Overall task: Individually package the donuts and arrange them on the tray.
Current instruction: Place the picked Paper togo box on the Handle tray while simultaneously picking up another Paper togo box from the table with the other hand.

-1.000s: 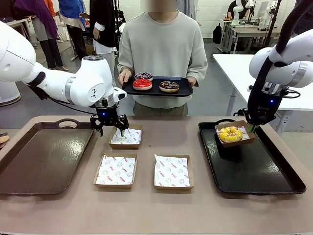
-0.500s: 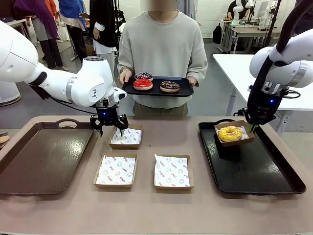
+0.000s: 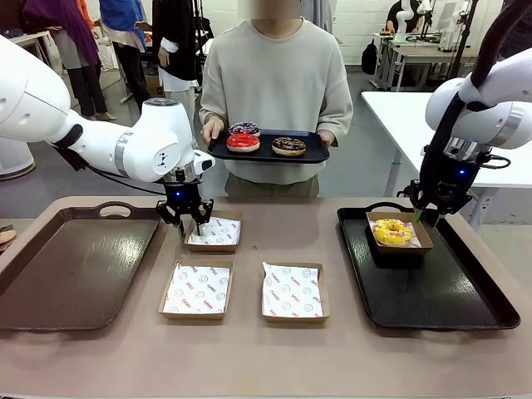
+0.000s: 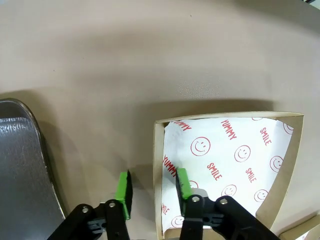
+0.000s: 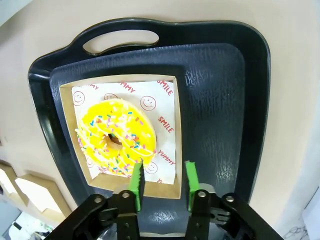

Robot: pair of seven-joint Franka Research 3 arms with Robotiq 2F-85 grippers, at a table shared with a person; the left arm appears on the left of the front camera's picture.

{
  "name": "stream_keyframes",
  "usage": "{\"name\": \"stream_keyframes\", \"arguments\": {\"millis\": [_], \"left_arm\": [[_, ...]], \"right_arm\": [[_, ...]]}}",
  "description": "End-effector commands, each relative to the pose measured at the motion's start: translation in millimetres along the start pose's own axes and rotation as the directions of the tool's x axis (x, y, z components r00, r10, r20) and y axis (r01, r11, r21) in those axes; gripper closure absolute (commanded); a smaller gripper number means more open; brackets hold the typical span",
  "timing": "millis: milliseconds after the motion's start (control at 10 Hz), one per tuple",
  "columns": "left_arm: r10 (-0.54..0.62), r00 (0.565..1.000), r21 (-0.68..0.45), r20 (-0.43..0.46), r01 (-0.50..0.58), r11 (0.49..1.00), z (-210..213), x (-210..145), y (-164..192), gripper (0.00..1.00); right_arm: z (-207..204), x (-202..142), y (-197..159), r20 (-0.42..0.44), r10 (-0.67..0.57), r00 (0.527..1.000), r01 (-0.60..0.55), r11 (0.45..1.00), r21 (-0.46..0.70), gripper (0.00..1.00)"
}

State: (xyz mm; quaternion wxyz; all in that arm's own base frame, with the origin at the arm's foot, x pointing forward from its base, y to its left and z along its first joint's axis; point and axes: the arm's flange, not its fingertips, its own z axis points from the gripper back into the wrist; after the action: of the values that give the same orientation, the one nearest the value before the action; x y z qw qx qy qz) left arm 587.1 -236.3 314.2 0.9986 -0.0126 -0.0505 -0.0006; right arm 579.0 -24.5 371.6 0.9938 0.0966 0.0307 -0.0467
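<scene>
A yellow-iced donut (image 3: 392,232) (image 5: 116,132) lies in a paper-lined box (image 3: 421,243) (image 5: 67,125), flat on the black tray (image 3: 432,291) (image 5: 215,100). My right gripper (image 3: 424,218) (image 5: 163,180) stands open over the box's corner, one finger on each side of the wall. My left gripper (image 3: 193,224) (image 4: 152,187) is closing on the side wall of an empty lined box (image 3: 218,233) (image 4: 230,160). Across the table a person holds a small black tray (image 3: 316,156) with a red donut (image 3: 243,143), a purple-dark donut (image 3: 244,128) and a chocolate donut (image 3: 288,146).
Two more empty lined boxes (image 3: 197,290) (image 3: 292,292) sit side by side near the table's front. A large brown tray (image 3: 75,266) (image 4: 20,165) fills the left side. The black tray has free room in front of the donut box.
The right gripper set the tilted donut box down flat on the black tray and opened. The left gripper began closing on the back box's wall.
</scene>
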Motion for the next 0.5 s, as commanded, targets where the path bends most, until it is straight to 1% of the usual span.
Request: {"name": "stream_keyframes", "arguments": {"millis": [0, 100, 200, 400], "left_arm": [[0.034, 0.999, 0.018, -0.006, -0.034, 0.999, 2.9, 4.0, -4.8, 0.95], [0.035, 0.999, 0.015, -0.007, -0.035, 0.999, 3.4, 3.6, -4.3, 1.0], [0.034, 0.999, 0.013, -0.008, -0.034, 0.999, 3.8, 3.3, -3.5, 1.0], [0.035, 0.999, 0.013, -0.008, -0.035, 0.999, 4.8, 2.8, -2.5, 1.0]], "right_arm": [[1.7, 5.1, -1.9, -0.009, 0.015, 1.0, -0.015, 0.999, 0.041, 0.14], [1.6, 4.9, -1.2, -0.011, 0.016, 1.0, -0.015, 0.999, 0.041, 0.04], [1.7, 4.4, -0.9, -0.013, 0.015, 1.0, -0.015, 0.999, 0.041, 0.0], [3.7, -0.3, 2.0, -0.015, 0.026, 1.0, -0.025, 0.998, 0.05, 0.0]]}}
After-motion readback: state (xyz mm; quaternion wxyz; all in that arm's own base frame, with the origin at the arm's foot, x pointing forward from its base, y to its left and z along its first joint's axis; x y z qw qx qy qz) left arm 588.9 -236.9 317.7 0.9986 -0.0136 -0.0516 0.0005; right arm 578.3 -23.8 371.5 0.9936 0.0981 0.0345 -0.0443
